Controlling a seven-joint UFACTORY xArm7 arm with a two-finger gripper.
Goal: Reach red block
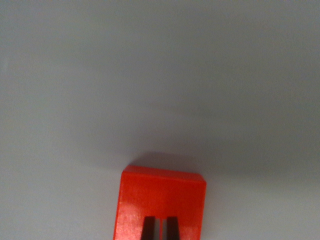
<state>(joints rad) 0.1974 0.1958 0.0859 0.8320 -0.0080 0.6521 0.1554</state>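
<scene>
The red block (160, 207) lies on the grey bench (160, 75), no edges visible. The gripper (160, 229) hangs right above it for the reach, jaws seemingly nearly closed, gripping nothing.

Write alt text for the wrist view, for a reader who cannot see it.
A red block sits at the bottom centre of the frame on a plain grey surface. Two dark fingertips of the gripper show in front of it, close together, with only a narrow gap between them.
</scene>
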